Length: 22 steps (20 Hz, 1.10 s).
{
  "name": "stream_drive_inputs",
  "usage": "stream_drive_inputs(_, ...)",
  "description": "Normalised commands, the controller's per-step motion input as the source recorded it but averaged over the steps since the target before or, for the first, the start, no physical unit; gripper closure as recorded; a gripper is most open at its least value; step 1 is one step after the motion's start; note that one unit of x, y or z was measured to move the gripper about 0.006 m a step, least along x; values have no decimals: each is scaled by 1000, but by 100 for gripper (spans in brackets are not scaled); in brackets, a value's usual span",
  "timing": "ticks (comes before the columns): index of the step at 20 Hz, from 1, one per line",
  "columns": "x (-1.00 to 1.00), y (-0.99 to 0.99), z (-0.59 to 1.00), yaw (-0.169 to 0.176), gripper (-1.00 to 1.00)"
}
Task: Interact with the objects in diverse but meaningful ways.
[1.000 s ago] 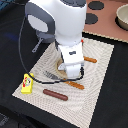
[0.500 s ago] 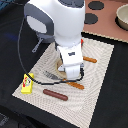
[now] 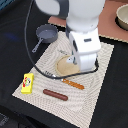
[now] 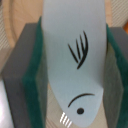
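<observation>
- The arm (image 3: 80, 30) is the biggest thing in the exterior view, white and bulky, standing over the middle of the checked cloth (image 3: 100, 75) on the dark counter (image 3: 12, 30). Against the pictures from a second and half a second ago it has risen and shifted a little sideways, over the plate.
- The cloth lies flat and pale, its far edge touching a brown board (image 3: 112, 20) at the exterior view's right, where a pale bowl (image 3: 122, 17) stands.
- The round tan plate (image 3: 65, 67) sits on the cloth, partly hidden by the arm's lower end. It has not moved since the earlier pictures.
- The grey saucepan (image 3: 46, 34) rests at the cloth's far corner toward the exterior view's left, handle pointing out over the counter, unchanged.
- The gripper (image 4: 75, 70) is clamped on the flat white fish (image 4: 75, 45): the wrist view shows dark fingers (image 4: 22, 70) with green pads pressing both of its long edges.
- The fish is pale bluish-white, with a black curved fin mark at mid-body, a black arc and a dot near the narrow end. The tan plate shows blurred behind it; whether the fish touches the plate cannot be told.
- The brown sausage (image 3: 55, 94) lies on the near part of the cloth, as before.
- The spatula (image 3: 74, 84), orange-handled, lies between the plate and the sausage.
- The yellow box (image 3: 28, 83) lies at the cloth's near corner on the exterior view's left, with a small red mark on top.
</observation>
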Motion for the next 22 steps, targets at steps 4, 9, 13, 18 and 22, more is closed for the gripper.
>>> stream_drive_inputs(4, -384, 239, 198, 44, 100)
stream_drive_inputs(9, -694, 409, 23, 55, 100)
stream_drive_inputs(13, -822, 537, 57, 62, 100)
stream_drive_inputs(18, -839, 533, 17, 58, 100)
stream_drive_inputs(22, -835, 521, 0, 58, 100)
